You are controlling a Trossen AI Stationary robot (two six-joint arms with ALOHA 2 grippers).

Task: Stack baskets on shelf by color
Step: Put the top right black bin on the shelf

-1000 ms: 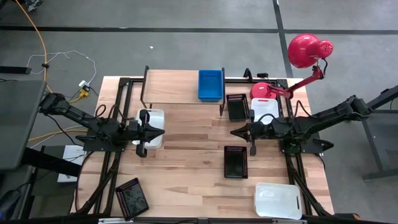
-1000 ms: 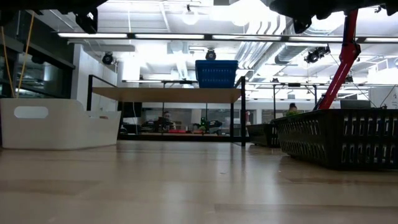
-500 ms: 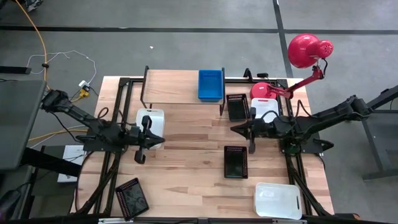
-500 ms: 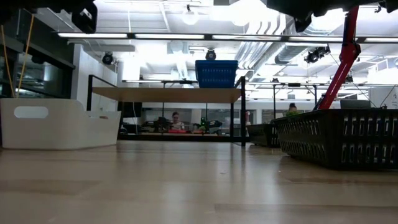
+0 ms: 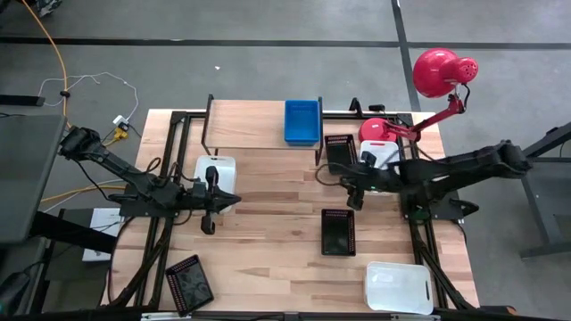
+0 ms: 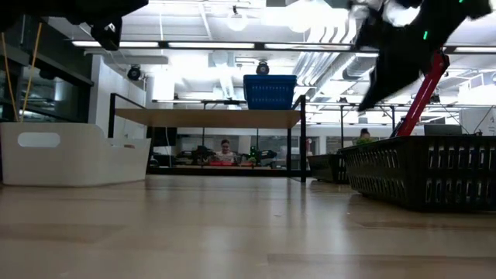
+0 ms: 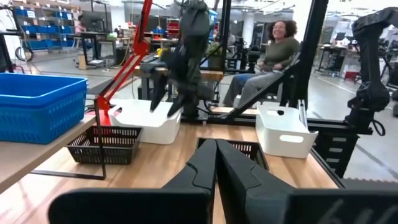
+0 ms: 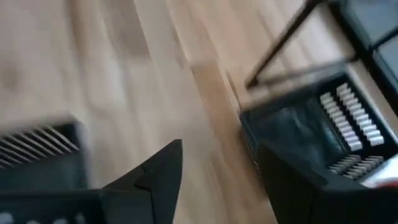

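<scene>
**Baskets on the bench, one on the shelf**

The shelf (image 5: 254, 125) stands at the far edge of the bench (image 5: 268, 241). One blue basket (image 5: 302, 121) sits on the right end of the shelf top.

A white basket (image 5: 217, 169) sits on the bench near the left end of the shelf. The left gripper (image 5: 208, 218) hangs above this basket. Its fingers are pressed tight together and hold nothing.

The right gripper (image 5: 351, 198) hangs above the bench, between two black baskets. Its fingers are spread apart and hold nothing. One black basket (image 5: 339, 152) sits just by the right leg of the shelf. The other black basket (image 5: 338, 232) sits nearer the middle of the bench.

A second white basket (image 5: 382, 153) sits at the far right of the bench, by the red lamp (image 5: 443, 73). A third white basket (image 5: 399, 287) sits in the near right corner. A third black basket (image 5: 189, 283) lies turned at an angle in the near left corner.
</scene>
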